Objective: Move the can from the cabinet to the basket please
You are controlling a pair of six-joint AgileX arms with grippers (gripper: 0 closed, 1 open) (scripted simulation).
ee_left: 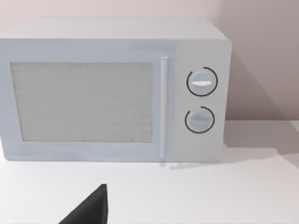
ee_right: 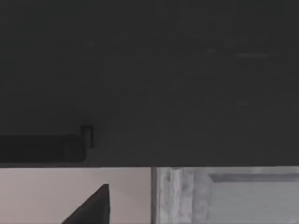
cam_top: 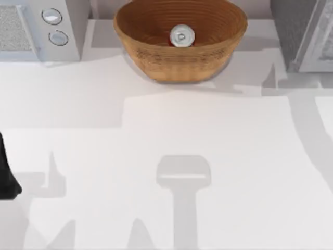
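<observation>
The can (cam_top: 181,36) stands upright inside the basket (cam_top: 156,57), silver top and pull tab facing up, a sliver of red side showing. The golden-brown woven basket sits at the back middle of the table. The cabinet (cam_top: 299,31), a grey speckled box with a pale framed door panel, stands at the back right; the same panel (ee_right: 224,196) appears low in the right wrist view, under a wide dark area. My left arm (cam_top: 6,172) is parked at the table's left edge. A dark tip of each gripper pokes into its own wrist view.
A white microwave with two round knobs (cam_top: 54,26) stands at the back left, and the left wrist view faces its front (ee_left: 112,93). The white tabletop (cam_top: 166,135) carries grey shadows of the arms across its middle and front.
</observation>
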